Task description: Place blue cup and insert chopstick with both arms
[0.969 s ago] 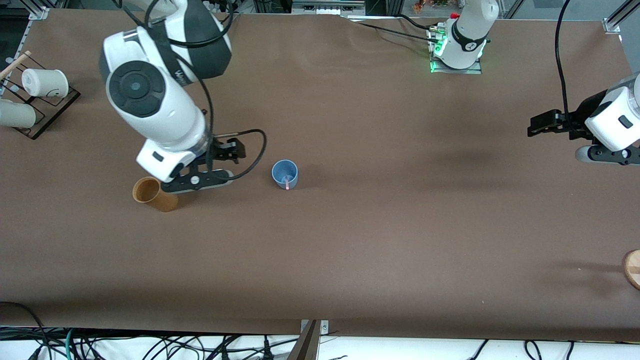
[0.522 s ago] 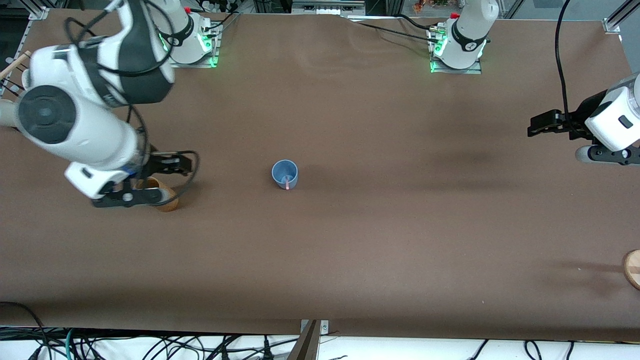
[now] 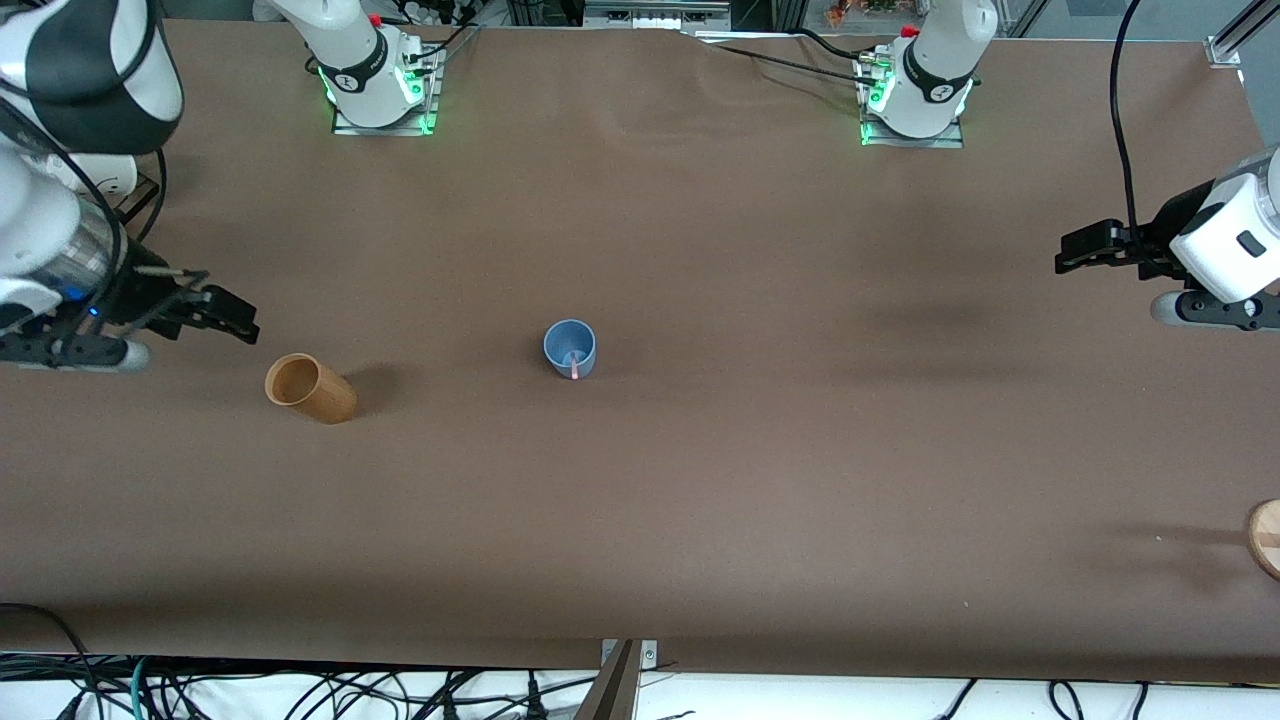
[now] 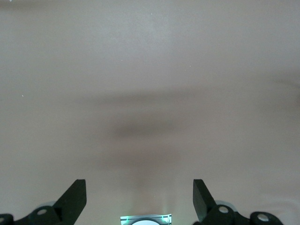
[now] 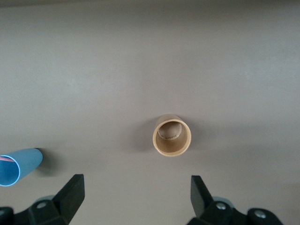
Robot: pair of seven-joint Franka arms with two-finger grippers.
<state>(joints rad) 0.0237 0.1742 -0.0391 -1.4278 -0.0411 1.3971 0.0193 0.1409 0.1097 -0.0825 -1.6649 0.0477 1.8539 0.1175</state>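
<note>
The blue cup (image 3: 569, 347) stands upright mid-table with the pink-tipped chopstick (image 3: 575, 364) leaning inside it. In the right wrist view the blue cup (image 5: 19, 166) shows at the frame's edge, with a bit of the chopstick (image 5: 4, 160) in its mouth. My right gripper (image 3: 232, 322) is open and empty, above the table toward the right arm's end, apart from the cups; it also shows in its wrist view (image 5: 136, 193). My left gripper (image 3: 1072, 256) is open and empty and waits over the left arm's end, over bare table in its wrist view (image 4: 139, 196).
A tan wooden cup (image 3: 310, 388) stands between the right gripper and the blue cup, and shows in the right wrist view (image 5: 172, 136). A white cup (image 3: 105, 174) on a rack is partly hidden by the right arm. A wooden disc (image 3: 1266, 536) lies at the left arm's end.
My right arm has swung away from the blue cup, past the tan cup, toward its own end of the table. The cup, chopstick and left arm have not moved.
</note>
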